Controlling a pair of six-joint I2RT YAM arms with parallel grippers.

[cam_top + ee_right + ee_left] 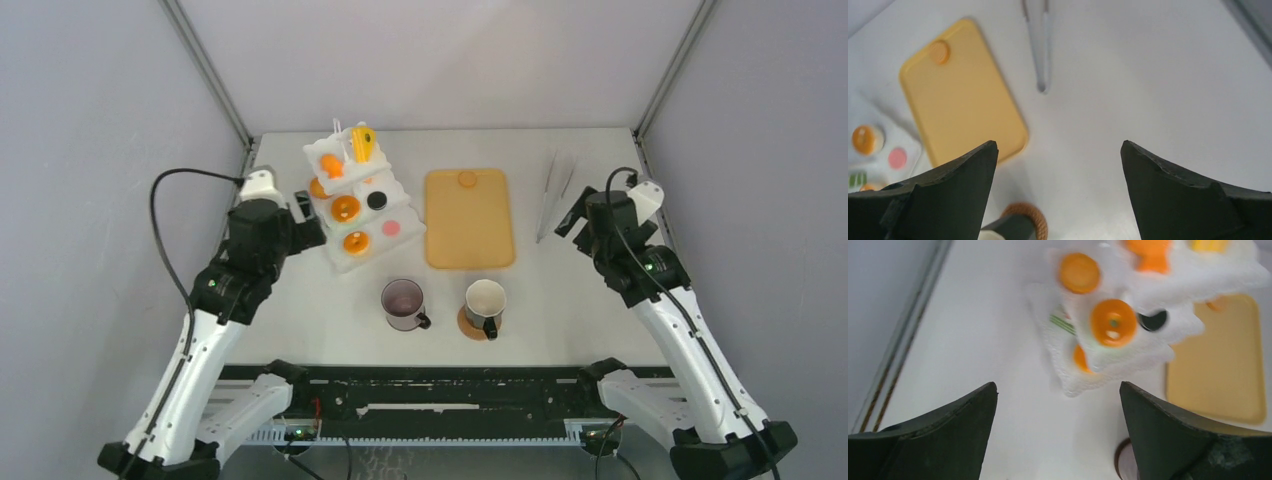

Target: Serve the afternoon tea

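A white tiered stand (352,258) at back left holds the pastries: orange tarts (346,208), a yellow cake wedge (362,143), a black round (377,200) and a pink round (391,227). Two mugs stand in front. The left mug (404,303) sits on the bare table and the right mug (485,305) on a brown coaster (467,326). My left gripper (308,226) hangs open just left of the stand, with nothing between its fingers (963,425). Beside the tongs, my right gripper (573,214) is open and empty, the coaster (1035,216) off to its left.
A flat tan tray (469,225) lies right of the stand, with a small orange round (467,179) at its far end. Metal tongs (553,195) lie at the back right. Grey walls close in both sides and the back, and the arms' base rail runs along the near edge.
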